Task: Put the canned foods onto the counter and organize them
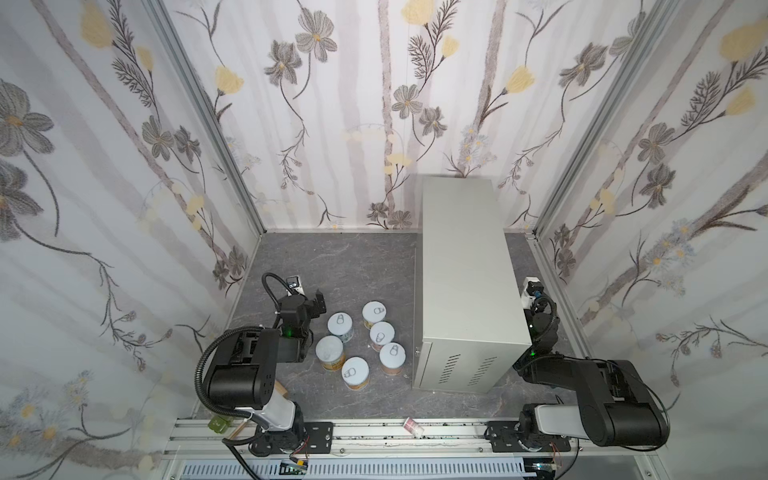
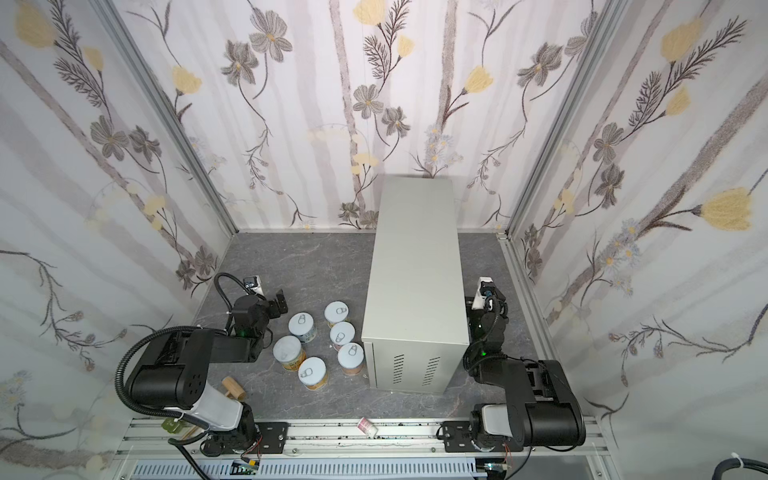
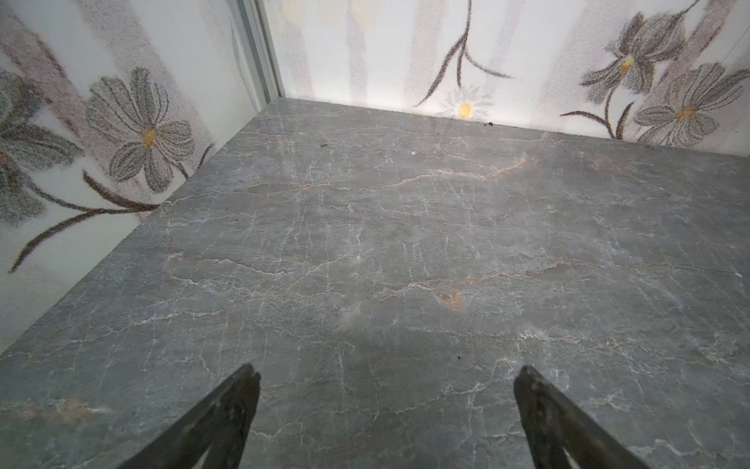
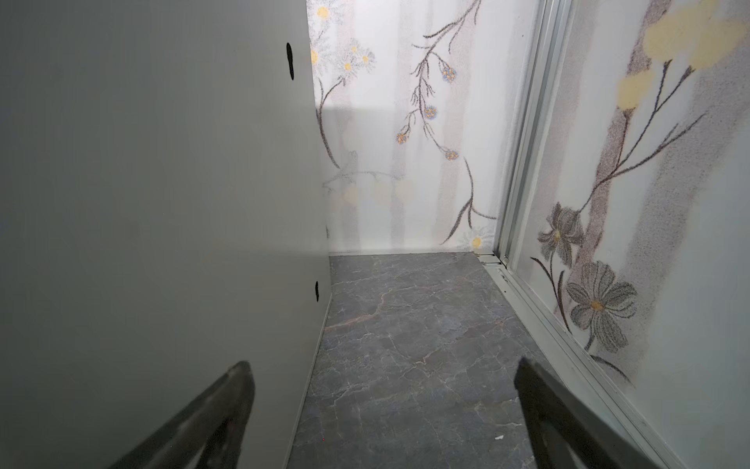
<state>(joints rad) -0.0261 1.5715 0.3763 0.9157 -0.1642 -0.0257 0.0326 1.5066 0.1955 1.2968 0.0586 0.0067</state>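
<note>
Your left gripper (image 3: 385,375) and right gripper (image 4: 383,371) both stand spread wide, holding nothing. Six cans (image 1: 382,334) sit upright on the floor (image 1: 332,266) beside the counter (image 1: 461,257).

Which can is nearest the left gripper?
The pale-blue-labelled can, upper left of the cluster in a top view, just beside the left gripper. The rest stand farther off, toward the counter or the front.
</note>
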